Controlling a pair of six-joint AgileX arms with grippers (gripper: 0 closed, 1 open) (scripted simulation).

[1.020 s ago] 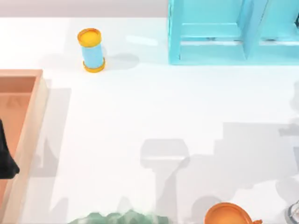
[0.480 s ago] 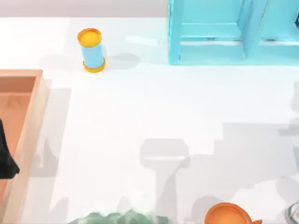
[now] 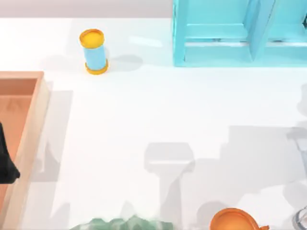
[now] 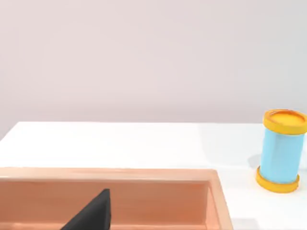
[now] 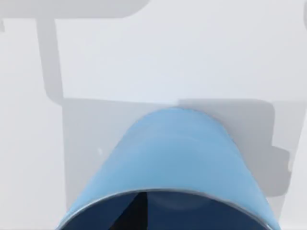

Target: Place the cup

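Right wrist view: the cup (image 5: 172, 158) sits close under the camera, above the white table (image 5: 144, 62); apparently carried, though I cannot tell the right gripper's grip. Risk: slipping free or tipping on set-down (left arm parked over the wooden tray (image 3: 29, 120)).

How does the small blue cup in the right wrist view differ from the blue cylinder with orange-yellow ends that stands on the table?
The cup is open, with a thin pale grey rim and a darker blue inside; the cylinder is closed by orange-yellow caps at both ends. The cup is plain blue apart from the rim; the cylinder has two colours. The cup appears close under the right wrist camera, above the white table; the cylinder stands upright on the table near the top view's far left. Both are round, with light blue walls.
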